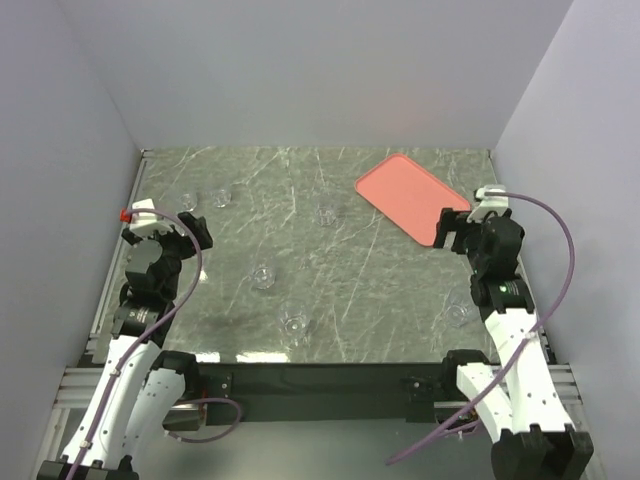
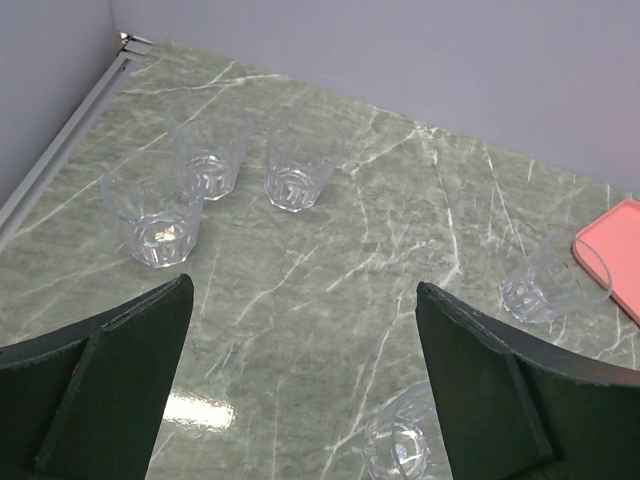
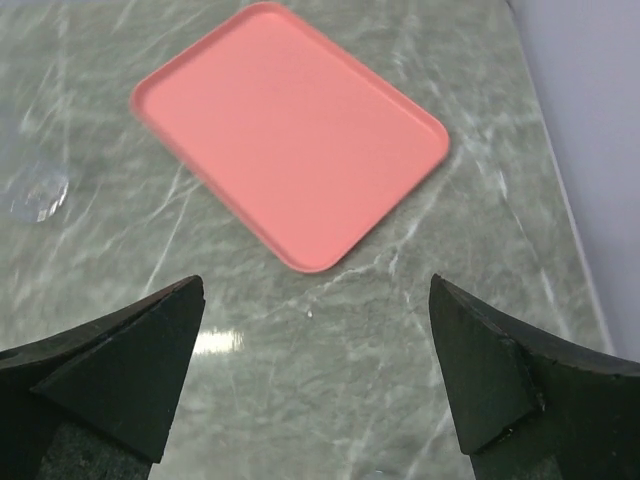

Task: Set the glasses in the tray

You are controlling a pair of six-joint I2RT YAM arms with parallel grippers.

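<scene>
At the very first step: no glass on the pink tray (image 1: 405, 190) yet, which sits bare at the far right of the desk (image 1: 380, 290). Left claw (image 2: 302, 290) wide open, holding nothing, looking down at three glasses (image 2: 298, 170) close together. Two more off to the right, one just beside the tray's edge. Right claw (image 3: 315, 285) wide open too, empty, hanging by the tray. Next: pick one glass, come down around it, squeeze softly, lift, carry over. Careful, probably slippery and easy to tip.
</scene>
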